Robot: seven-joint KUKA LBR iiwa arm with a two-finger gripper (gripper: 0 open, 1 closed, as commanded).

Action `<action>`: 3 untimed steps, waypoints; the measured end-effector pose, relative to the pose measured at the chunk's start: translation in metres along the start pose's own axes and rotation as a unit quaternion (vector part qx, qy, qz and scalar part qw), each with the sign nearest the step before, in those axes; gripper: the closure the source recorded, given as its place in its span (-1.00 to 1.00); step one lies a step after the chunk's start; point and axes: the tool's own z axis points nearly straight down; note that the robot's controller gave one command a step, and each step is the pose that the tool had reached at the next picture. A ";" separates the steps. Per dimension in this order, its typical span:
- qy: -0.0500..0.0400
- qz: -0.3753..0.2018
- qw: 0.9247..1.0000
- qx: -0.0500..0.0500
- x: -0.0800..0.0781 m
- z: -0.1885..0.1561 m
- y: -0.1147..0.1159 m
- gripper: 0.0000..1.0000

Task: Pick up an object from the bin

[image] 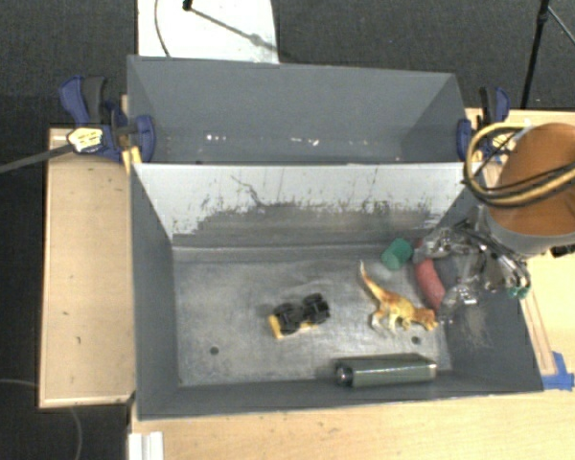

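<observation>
My gripper hangs low at the right side of the bin, under the orange-covered wrist. Just to its left lies a red, rounded cylinder, touching or nearly touching the gripper. A small green block sits a little up and to the left of the red piece. An orange toy dinosaur lies on the bin floor to the lower left of the gripper, its tail curling up toward the green block.
A black and yellow toy car stands in the middle of the bin floor. A dark grey cylinder lies along the front wall. The arm with its cables comes in over the right rim.
</observation>
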 end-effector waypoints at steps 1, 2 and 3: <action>0.003 0.031 1.000 -0.001 0.019 0.042 0.011 -1.00; -0.001 0.047 0.999 -0.001 -0.007 0.049 0.008 1.00; -0.001 0.046 0.999 0.000 -0.007 0.049 0.008 1.00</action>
